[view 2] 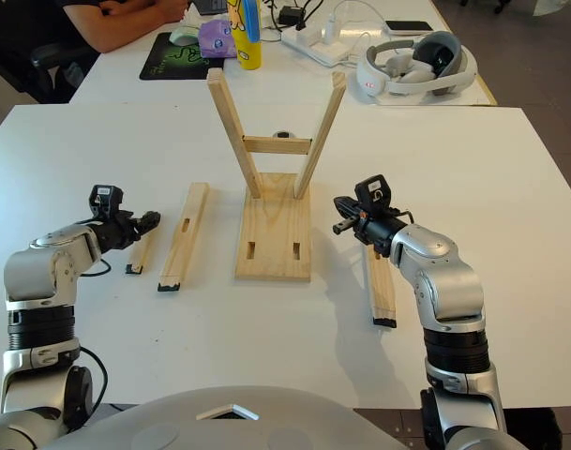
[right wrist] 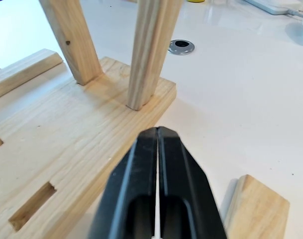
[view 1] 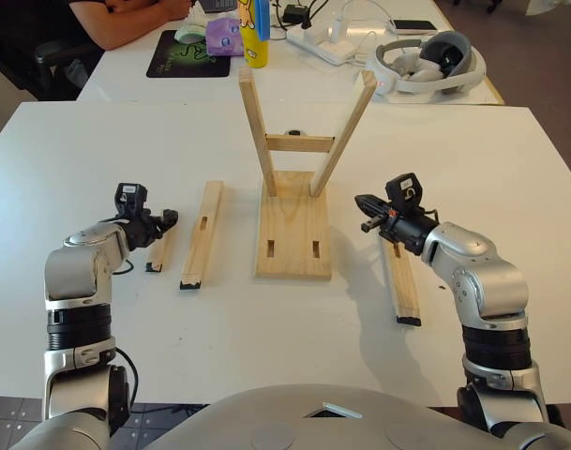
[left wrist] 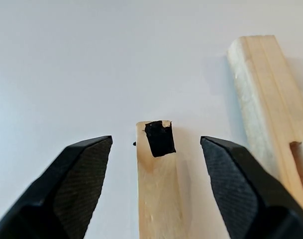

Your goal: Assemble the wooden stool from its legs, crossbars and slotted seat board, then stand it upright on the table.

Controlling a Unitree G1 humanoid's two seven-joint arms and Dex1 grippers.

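Note:
The slotted seat board point(view 1: 293, 246) lies flat mid-table. Two legs point(view 1: 255, 127) stand slanted in its far slots, joined by a crossbar point(view 1: 299, 143). Its two near slots point(right wrist: 31, 205) are empty. A loose leg point(view 1: 202, 232) lies to the board's left, and beside it a short crossbar point(left wrist: 158, 199) with a black end. My left gripper point(left wrist: 156, 141) is open, with its fingers on either side of that crossbar's end. My right gripper point(right wrist: 157, 133) is shut and empty, hovering just off the board's right edge. Another loose leg point(view 1: 401, 281) lies under my right forearm.
A cable grommet point(right wrist: 181, 46) sits in the table behind the stool frame. On the far table are a white headset point(view 1: 426, 61), a yellow bottle point(view 1: 255, 33), a power strip point(view 1: 318, 42) and a black mouse pad point(view 1: 187, 54). The near table strip is bare.

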